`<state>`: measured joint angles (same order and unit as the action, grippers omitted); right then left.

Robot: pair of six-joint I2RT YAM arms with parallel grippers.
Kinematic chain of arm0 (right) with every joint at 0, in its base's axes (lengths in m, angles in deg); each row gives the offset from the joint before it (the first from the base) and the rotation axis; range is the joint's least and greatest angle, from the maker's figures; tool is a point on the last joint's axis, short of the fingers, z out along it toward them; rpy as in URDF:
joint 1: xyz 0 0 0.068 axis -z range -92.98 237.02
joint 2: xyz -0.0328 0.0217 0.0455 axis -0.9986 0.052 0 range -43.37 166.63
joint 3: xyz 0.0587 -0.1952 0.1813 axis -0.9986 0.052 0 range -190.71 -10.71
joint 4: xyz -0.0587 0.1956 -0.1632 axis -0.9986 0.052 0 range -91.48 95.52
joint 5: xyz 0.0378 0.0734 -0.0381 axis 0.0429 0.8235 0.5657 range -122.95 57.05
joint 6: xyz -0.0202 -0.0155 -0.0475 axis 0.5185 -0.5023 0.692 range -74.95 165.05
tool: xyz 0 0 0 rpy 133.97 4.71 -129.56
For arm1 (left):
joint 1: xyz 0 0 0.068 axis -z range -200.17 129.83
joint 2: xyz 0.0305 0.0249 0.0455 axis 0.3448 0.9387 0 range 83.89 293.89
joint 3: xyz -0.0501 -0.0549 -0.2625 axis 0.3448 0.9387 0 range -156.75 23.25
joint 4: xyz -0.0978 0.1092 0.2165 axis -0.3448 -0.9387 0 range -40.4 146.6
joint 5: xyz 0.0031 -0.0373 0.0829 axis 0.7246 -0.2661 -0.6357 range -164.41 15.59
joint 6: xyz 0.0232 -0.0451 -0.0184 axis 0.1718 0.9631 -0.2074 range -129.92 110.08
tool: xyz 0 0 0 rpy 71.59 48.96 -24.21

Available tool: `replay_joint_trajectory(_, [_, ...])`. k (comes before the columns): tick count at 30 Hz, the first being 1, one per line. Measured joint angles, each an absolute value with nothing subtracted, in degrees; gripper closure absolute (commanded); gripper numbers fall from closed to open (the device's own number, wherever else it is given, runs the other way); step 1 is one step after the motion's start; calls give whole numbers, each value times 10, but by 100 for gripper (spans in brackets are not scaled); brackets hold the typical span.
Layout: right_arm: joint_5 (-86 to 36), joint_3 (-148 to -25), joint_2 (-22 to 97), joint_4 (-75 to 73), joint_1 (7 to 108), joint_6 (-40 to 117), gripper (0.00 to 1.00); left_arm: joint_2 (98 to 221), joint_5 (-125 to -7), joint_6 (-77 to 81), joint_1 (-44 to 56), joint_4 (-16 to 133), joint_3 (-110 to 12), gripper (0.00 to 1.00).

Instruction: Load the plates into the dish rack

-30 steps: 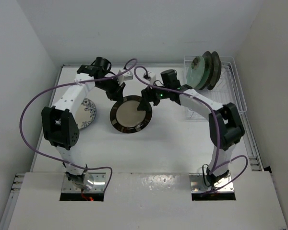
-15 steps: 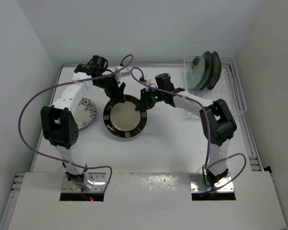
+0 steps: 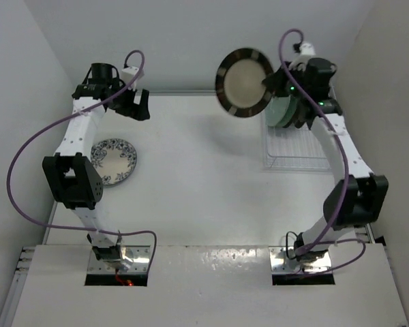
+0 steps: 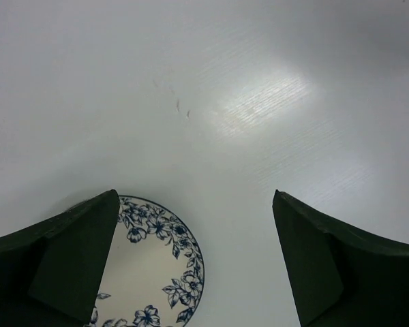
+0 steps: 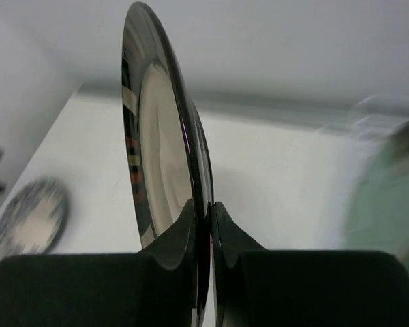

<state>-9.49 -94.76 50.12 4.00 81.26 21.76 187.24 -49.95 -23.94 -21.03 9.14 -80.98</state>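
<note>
My right gripper [image 3: 269, 82] is shut on the rim of a brown-striped plate [image 3: 243, 82], holding it upright in the air just left of the dish rack [image 3: 307, 151]. The right wrist view shows that plate [image 5: 162, 160] edge-on, pinched at my right gripper [image 5: 210, 208]. Upright in the rack's far end stand a mint green plate [image 3: 283, 109] and darker plates behind it. A white-blue floral plate [image 3: 114, 161] lies flat at the table's left. My left gripper [image 3: 142, 104] hangs open above the table's far left, and in the left wrist view the floral plate [image 4: 150, 272] lies below my left gripper [image 4: 196, 204].
The white table [image 3: 198, 184] is walled in on the left, back and right. The rack fills the far right corner. Purple cables loop from both arms.
My right gripper closed on the brown-striped plate, took it from my left gripper above the table's middle and carried it up and right to the rack. My left gripper let go, opened and drew back to the far left.
</note>
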Motion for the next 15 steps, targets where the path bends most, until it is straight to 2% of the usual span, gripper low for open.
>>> replay_joint_trajectory(7, [-303, -1009, 400, 35, 927, 289, 100, 1868, -504, -219, -213, 95, -755, 0])
replay_joint_trajectory(15, [-459, -1059, 456, 34, 1001, 423, 100, 1866, -498, -214, -213, 98, -753, 0])
